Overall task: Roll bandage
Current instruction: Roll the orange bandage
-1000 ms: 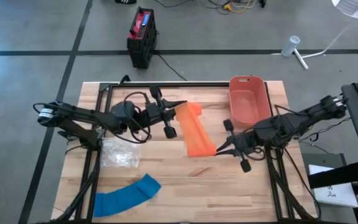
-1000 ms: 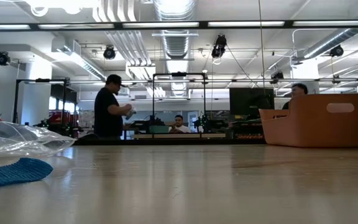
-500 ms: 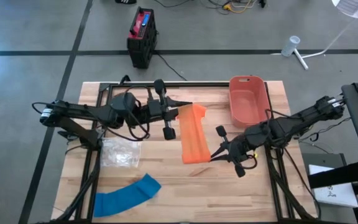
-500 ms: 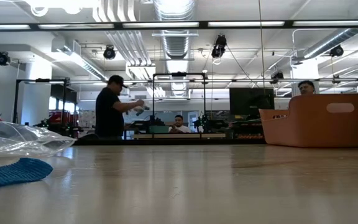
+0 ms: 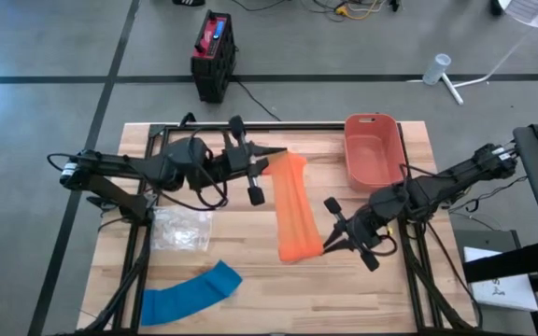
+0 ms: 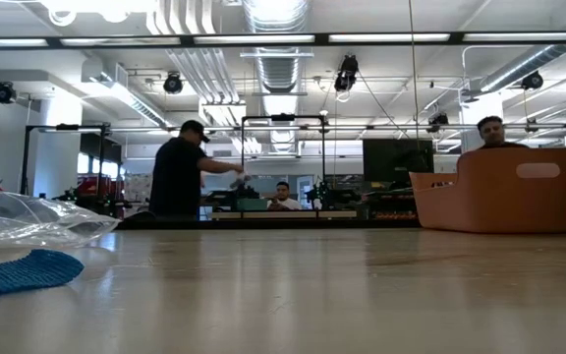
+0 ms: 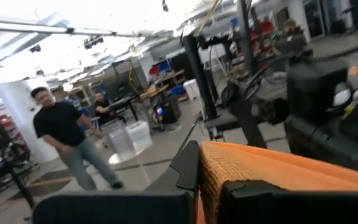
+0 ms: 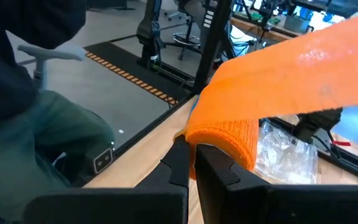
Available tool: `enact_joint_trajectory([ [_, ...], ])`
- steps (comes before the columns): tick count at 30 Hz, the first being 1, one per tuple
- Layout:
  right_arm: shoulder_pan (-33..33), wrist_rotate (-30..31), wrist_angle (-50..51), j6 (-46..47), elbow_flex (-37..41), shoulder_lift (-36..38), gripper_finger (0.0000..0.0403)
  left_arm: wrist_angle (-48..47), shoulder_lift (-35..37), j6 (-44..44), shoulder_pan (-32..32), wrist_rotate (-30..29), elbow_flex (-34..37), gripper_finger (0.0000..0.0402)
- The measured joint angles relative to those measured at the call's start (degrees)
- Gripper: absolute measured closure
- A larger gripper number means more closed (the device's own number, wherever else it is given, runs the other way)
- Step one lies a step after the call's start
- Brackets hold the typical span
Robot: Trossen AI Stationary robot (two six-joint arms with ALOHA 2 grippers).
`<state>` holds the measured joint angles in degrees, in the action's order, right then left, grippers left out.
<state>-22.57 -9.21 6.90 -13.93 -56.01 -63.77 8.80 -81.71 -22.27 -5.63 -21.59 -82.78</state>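
Both end effectors are pinched on the orange bandage [image 5: 297, 207], I note: left end effector [image 5: 267, 166] at its far end, right end effector [image 5: 322, 245] at its near end. Its long axis runs between them, raised over the tabletop [image 5: 250, 280] centre. I judge rolling must proceed from either held end; both arms reach inward, high.
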Motion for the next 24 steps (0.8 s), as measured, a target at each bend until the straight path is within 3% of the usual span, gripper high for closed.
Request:
enact_joint_trajectory([
  [10, -1.02, 0.56, -0.48, 0.43, -0.07, 0.00, 0.0398, -0.35, 0.22, 0.66, 3.54, 0.20, -1.56, 0.0401],
  [24, -1.15, -0.46, -3.76, 0.37, -2.65, 0.27, 0.0399, -4.52, 0.04, 5.11, 3.92, 3.79, 1.48, 0.0401],
])
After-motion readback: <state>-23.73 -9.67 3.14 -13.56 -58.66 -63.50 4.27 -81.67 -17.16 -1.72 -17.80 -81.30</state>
